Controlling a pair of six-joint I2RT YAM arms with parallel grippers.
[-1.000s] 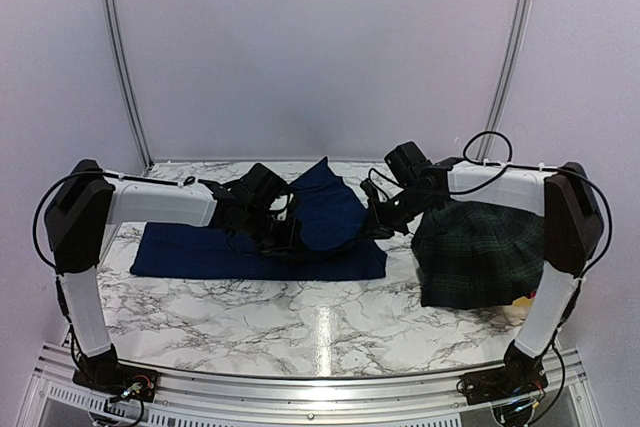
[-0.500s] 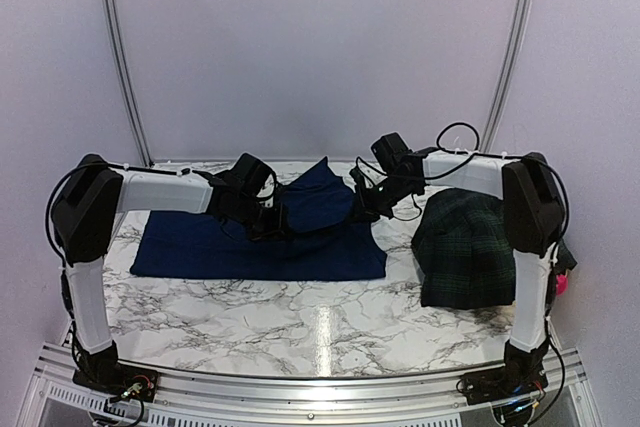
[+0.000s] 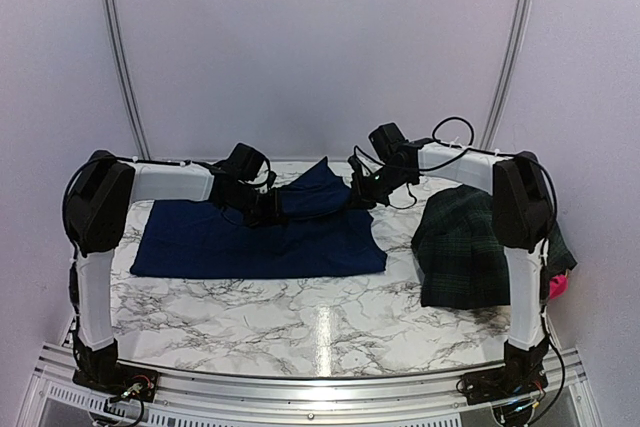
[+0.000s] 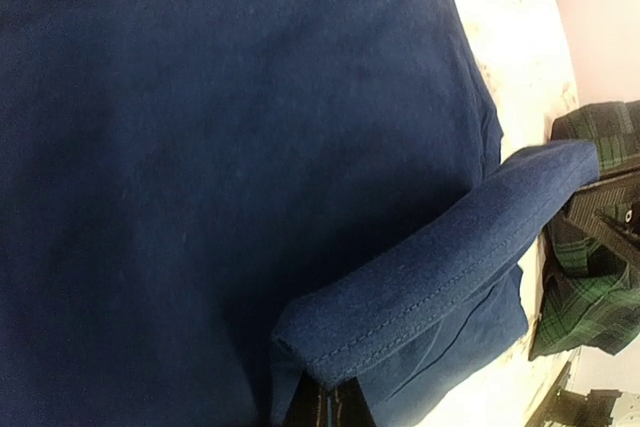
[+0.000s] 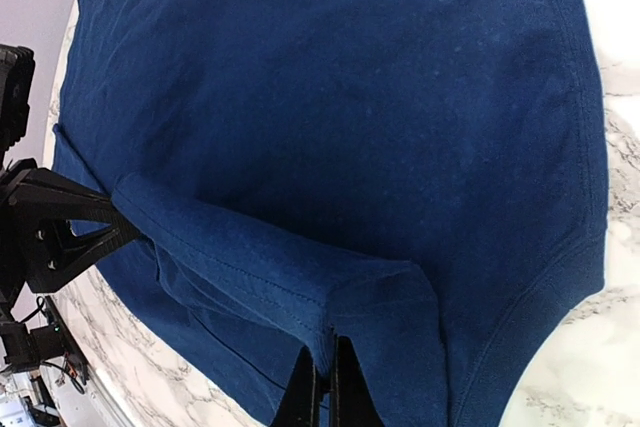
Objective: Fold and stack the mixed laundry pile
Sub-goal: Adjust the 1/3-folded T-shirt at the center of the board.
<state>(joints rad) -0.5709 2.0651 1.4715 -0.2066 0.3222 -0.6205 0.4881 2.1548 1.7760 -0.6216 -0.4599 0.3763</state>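
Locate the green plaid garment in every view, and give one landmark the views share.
Top external: plaid garment lies at the right of the table.
Left wrist: plaid garment at the right edge, lower half.
Right wrist: not in it.
Shared landmark: navy-blue cloth, its lifted fold visible in all three views.

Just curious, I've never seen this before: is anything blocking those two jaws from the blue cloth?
Nothing visible does. Both jaws are shut on the navy cloth at its stitched edge, holding a fold up above the flat part. The plaid garment lies apart, on the right.
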